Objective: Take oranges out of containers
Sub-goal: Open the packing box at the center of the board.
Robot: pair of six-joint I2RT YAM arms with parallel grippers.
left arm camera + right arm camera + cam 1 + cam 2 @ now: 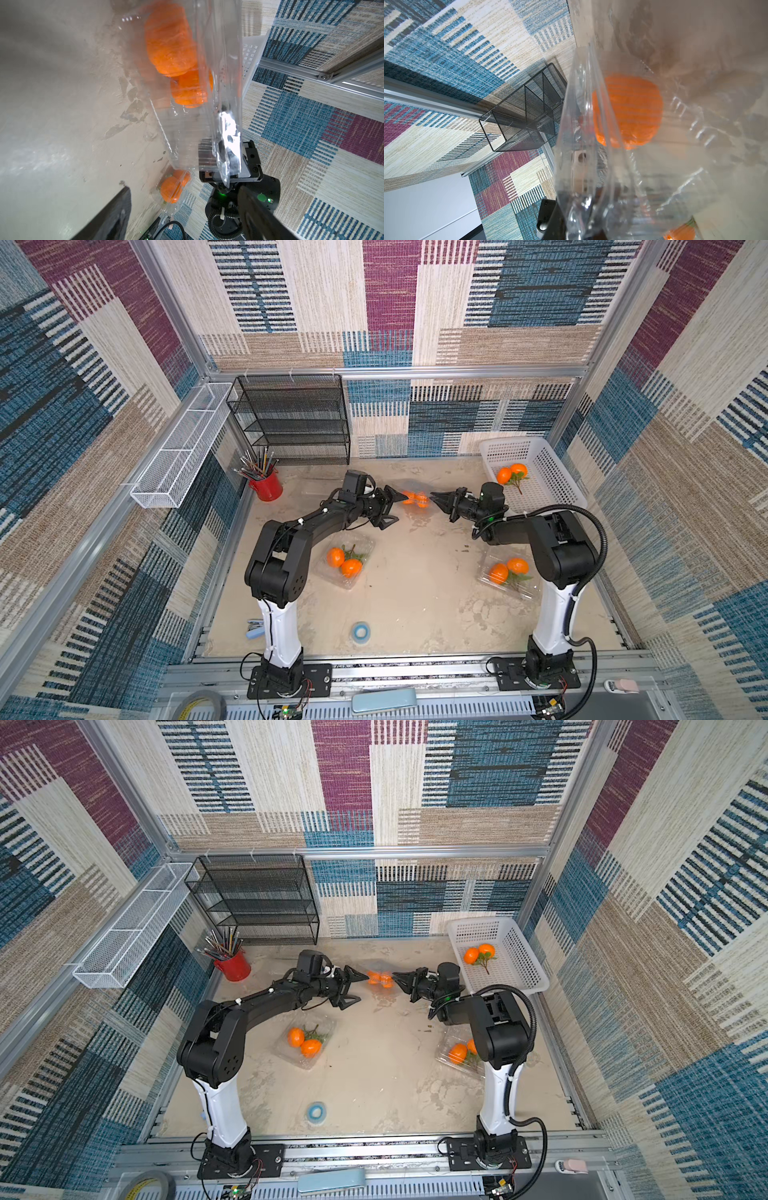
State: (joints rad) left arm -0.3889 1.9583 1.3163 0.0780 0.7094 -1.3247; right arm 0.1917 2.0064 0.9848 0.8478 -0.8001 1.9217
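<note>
Where the two arms meet over the far middle of the table [415, 605], the centre container [417, 512] sits between the grippers, its clear walls blurred. Its long axis runs roughly along the line from one gripper to the other. The centre oranges [415, 497] inside lie one behind the other on that axis. The box hangs clear of the table.

The right gripper [435, 497] has its jaws drawn together on the rim flap at the container end nearest that arm. The left wrist view shows the clear, crumpled plastic pinched between its fingers [252, 155].

The left gripper [399, 512] has its jaws apart and holds nothing. In both top views its farther fingertip lies at the opposite end of the container, at or just beside the plastic; contact cannot be confirmed. Its nearer finger stands off the box.

The near-left container [353, 578] lies on the table beside the left arm and holds the near-left oranges [343, 562] with green leaves. The near-right container [515, 591] lies by the right arm and holds the near-right oranges [507, 570]; that arm partly hides it in a top view [449, 1052]. The basket oranges [511, 473], a leafed pair, lie in the white basket [552, 472] at the far right corner.
</note>
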